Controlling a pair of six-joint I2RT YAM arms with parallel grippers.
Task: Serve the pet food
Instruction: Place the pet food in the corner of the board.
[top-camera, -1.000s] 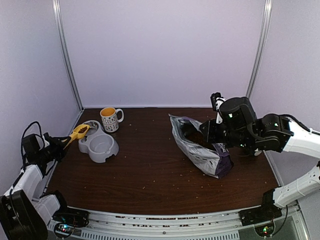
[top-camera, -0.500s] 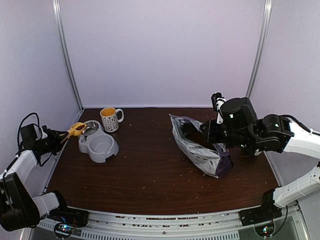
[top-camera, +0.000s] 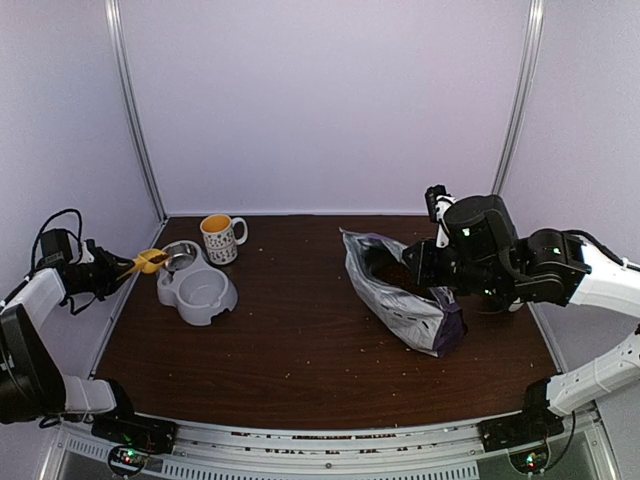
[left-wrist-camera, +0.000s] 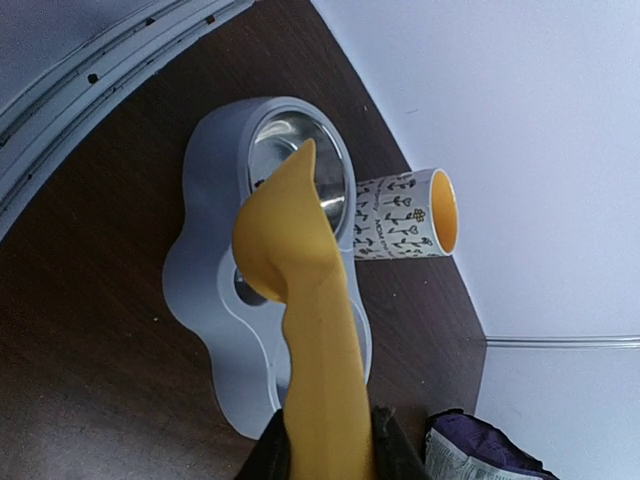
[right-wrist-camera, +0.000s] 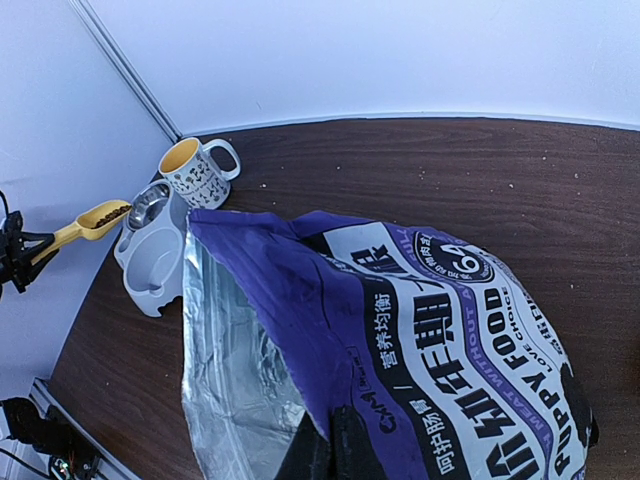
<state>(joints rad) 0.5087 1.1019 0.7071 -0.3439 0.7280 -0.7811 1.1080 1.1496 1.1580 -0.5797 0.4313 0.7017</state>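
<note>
Roughly halfway, I judge. The left gripper (left-wrist-camera: 325, 445) is clamped on the scoop (left-wrist-camera: 300, 270), whose lip is over the double bowl (left-wrist-camera: 205, 290) at 10 o'clock. Kibble (right-wrist-camera: 115, 211) seems aboard, none visibly poured. The right gripper (right-wrist-camera: 322, 452) pinches the bag (right-wrist-camera: 430, 340) at 3 o'clock.

Your left arm (top-camera: 40, 292) is swung far out to the left with its forearm nearly level. The left gripper (top-camera: 112, 274) points right, and its fingers are clamped on the handle of the yellow scoop (top-camera: 150, 262). Your right arm (top-camera: 590, 275) reaches in from the right with its elbow raised. The right gripper (top-camera: 412, 270) faces left and down, pinched tight on the rim of the puppy food bag (top-camera: 400, 312).
</note>
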